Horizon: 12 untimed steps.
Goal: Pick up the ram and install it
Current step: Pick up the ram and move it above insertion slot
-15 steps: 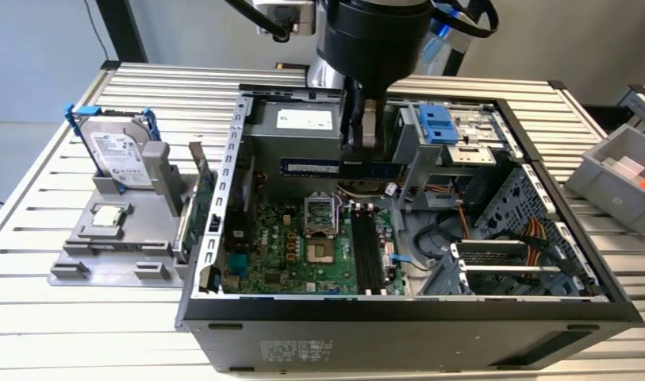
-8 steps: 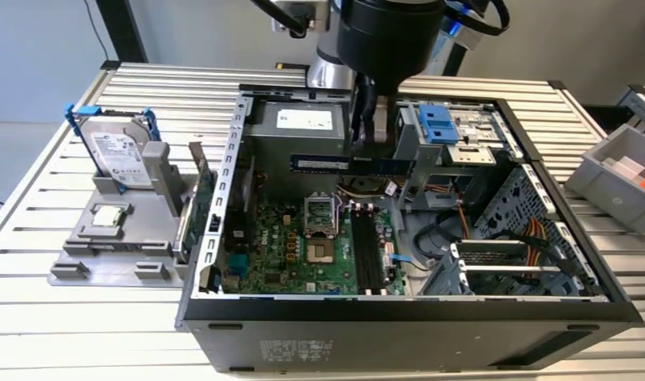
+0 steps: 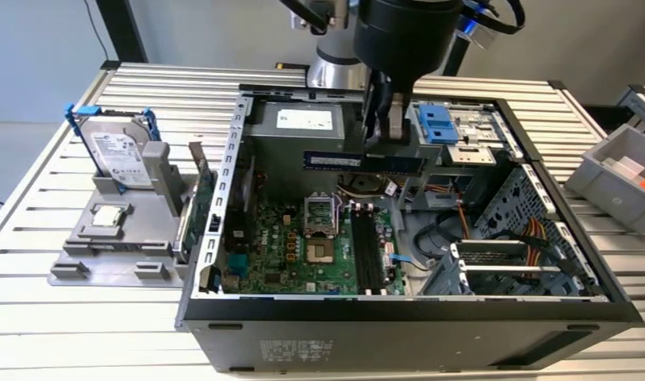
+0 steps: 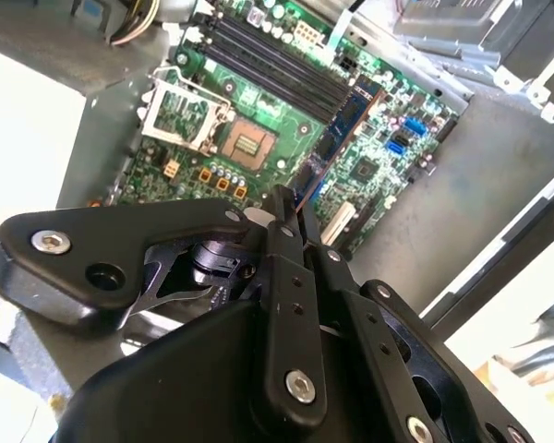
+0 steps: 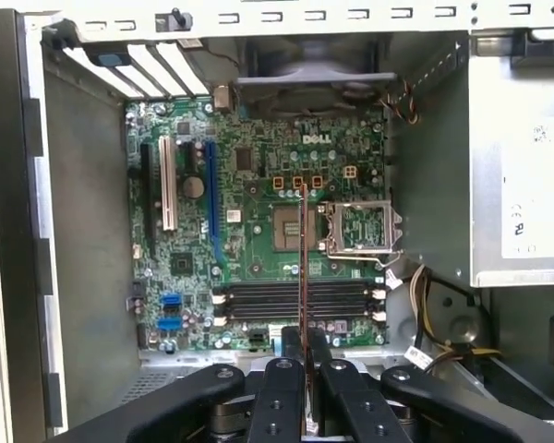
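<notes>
My gripper (image 3: 385,151) is shut on the ram (image 3: 362,163), a long thin dark stick held level on its edge above the green motherboard (image 3: 290,246) inside the open computer case. In the second wrist view the ram (image 4: 340,134) sticks out from the fingertips (image 4: 283,214). It appears edge-on in the first wrist view, where the ram (image 5: 302,249) crosses the black memory slots (image 5: 258,300). The black memory slots (image 3: 366,254) lie below the gripper and nearer the exterior camera, and they look bare.
The case walls (image 3: 221,198) ring the board. A silver power supply (image 3: 301,123) sits at the back and cables (image 3: 528,238) lie on the exterior view's right. Outside, a hard drive with blue clips (image 3: 121,155) and a small square chip (image 3: 110,213) rest on a grey stand. A grey bin (image 3: 619,171) is on the exterior view's right.
</notes>
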Each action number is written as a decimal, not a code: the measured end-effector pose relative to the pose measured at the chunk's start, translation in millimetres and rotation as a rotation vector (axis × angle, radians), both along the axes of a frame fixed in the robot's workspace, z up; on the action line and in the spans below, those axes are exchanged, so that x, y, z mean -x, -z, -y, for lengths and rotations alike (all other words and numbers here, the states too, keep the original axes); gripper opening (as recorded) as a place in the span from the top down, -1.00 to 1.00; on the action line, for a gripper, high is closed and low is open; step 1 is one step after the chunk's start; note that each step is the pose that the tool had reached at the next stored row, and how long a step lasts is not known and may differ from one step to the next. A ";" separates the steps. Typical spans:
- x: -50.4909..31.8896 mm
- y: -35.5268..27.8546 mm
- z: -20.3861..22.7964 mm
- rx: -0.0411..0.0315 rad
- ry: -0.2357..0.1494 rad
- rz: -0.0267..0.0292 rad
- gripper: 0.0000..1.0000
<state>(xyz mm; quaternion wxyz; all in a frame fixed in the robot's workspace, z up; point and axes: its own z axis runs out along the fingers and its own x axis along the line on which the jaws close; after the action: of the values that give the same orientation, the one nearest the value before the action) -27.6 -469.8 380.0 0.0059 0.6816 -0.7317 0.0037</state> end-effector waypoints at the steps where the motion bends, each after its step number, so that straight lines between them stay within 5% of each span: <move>1: -1.9 0.0 -0.2 0.0001 0.003 0.0000 1.00; 12: -19.3 0.0 -1.6 0.0000 0.040 0.0000 1.00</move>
<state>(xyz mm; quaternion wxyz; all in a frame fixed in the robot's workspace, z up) -8.3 -468.2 380.0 0.0060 0.6668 -0.7452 0.0036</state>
